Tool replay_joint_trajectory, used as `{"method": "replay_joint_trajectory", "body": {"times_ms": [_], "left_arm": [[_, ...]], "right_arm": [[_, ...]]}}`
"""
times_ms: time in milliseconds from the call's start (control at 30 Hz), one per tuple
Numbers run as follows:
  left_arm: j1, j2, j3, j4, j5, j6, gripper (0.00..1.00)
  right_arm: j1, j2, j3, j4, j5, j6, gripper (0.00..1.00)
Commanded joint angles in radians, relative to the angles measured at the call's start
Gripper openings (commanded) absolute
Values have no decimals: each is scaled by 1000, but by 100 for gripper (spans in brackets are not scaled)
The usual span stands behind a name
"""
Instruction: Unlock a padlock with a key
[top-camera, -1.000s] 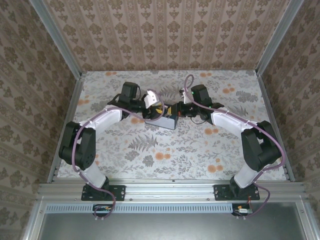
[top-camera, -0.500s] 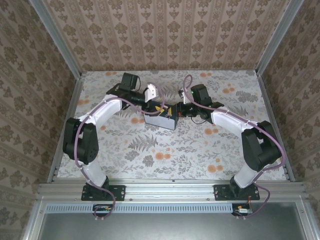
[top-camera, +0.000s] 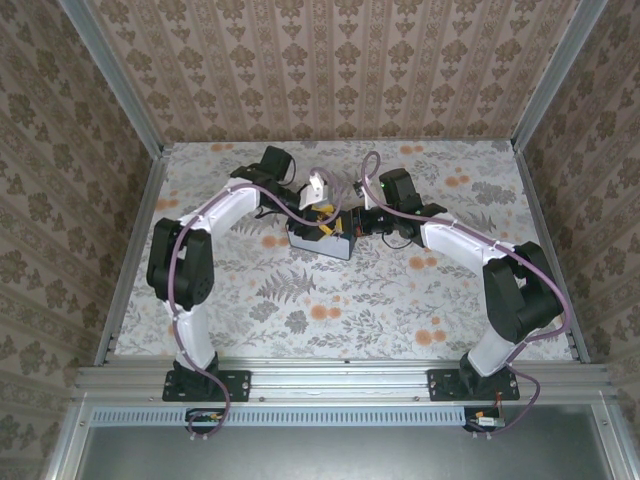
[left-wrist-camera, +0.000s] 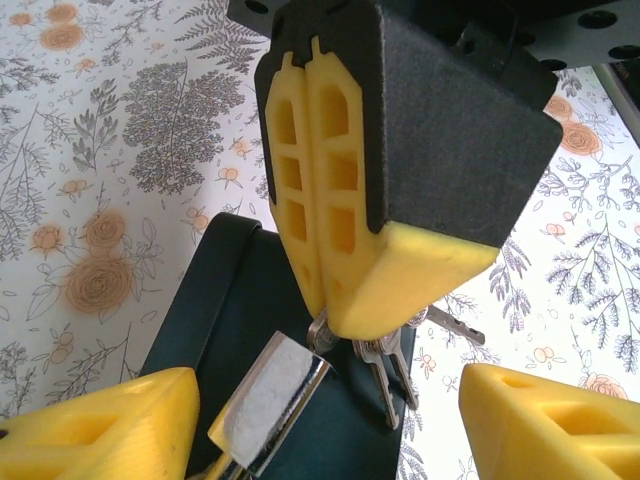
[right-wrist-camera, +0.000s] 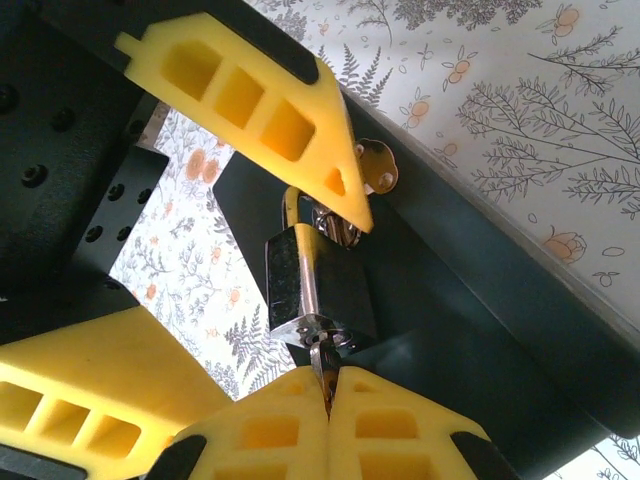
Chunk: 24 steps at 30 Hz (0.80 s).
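My right claw (right-wrist-camera: 328, 386) is clenched on the key (right-wrist-camera: 322, 358), whose blade sits in the bottom of the padlock (right-wrist-camera: 318, 285) straight ahead of the pads. The padlock lies on the dark box (right-wrist-camera: 470, 330), with its shackle pointing away from that claw. My left claw (left-wrist-camera: 328, 382) faces it from the far side, released, its fingers (left-wrist-camera: 100, 430) spread wide with the padlock between them and one tip right by the shackle. More keys (left-wrist-camera: 388, 362) hang under the right claw. The box rests on the floral table (right-wrist-camera: 520, 120).
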Motion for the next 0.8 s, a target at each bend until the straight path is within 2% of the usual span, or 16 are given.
{"method": "replay_joint_trajectory", "body": {"times_ms": [0, 233, 400, 500, 633, 767], "left_arm": [[-14, 35, 25, -48, 31, 3, 70], [-18, 51, 46, -80, 18, 19, 55], [-18, 18, -18, -14, 5, 3, 28], [-16, 7, -43, 14, 8, -7, 22], [-14, -10, -68, 46, 26, -18, 18], [-13, -22, -86, 65, 43, -23, 14]], "right_arm": [[8, -9, 28, -49, 24, -34, 0], [8, -1, 26, -40, 22, -37, 0], [5, 14, 53, -71, 1, -33, 1], [1, 21, 55, -58, -12, -11, 1], [-1, 31, 64, -51, -43, 9, 8], [-12, 24, 58, -44, -56, 19, 10]]}}
